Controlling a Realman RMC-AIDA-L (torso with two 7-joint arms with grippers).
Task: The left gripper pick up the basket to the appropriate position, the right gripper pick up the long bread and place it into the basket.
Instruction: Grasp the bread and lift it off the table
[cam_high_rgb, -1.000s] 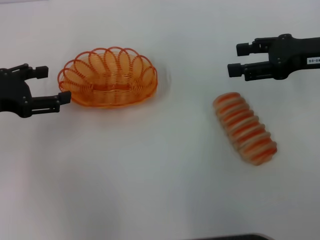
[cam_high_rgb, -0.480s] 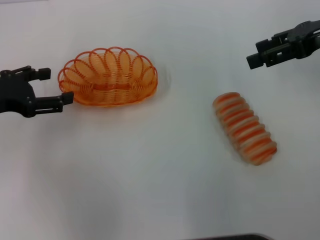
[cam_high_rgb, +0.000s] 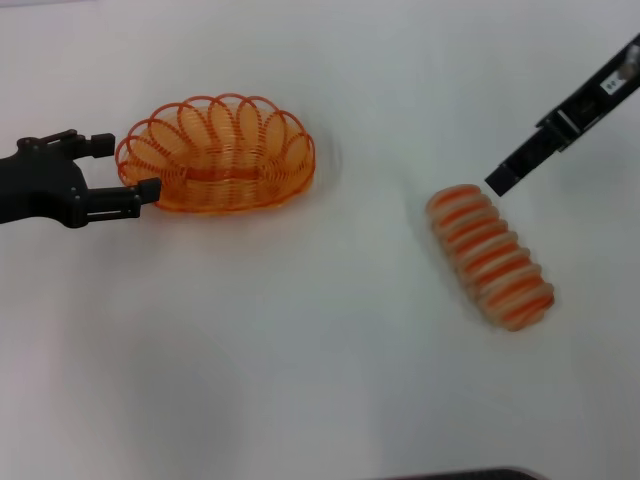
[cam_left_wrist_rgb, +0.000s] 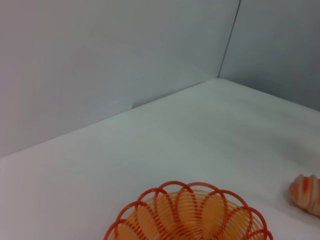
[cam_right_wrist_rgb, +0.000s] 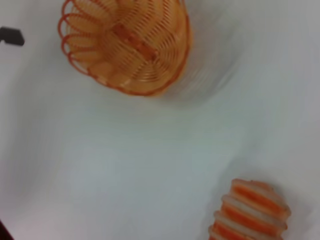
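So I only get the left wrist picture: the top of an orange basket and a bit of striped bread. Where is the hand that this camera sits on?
Observer: The head view shows the left gripper at the left end of the basket, fingers open, one on either side of the rim.
Visitor: And the bread, is it whole?
Observer: Yes. The long bread lies slantwise on the table, well apart from the basket, on the robot's right.
Visitor: Is the other arm doing anything?
Observer: The right gripper points down at the bread's far end, close to it. Whether it touches cannot be told.
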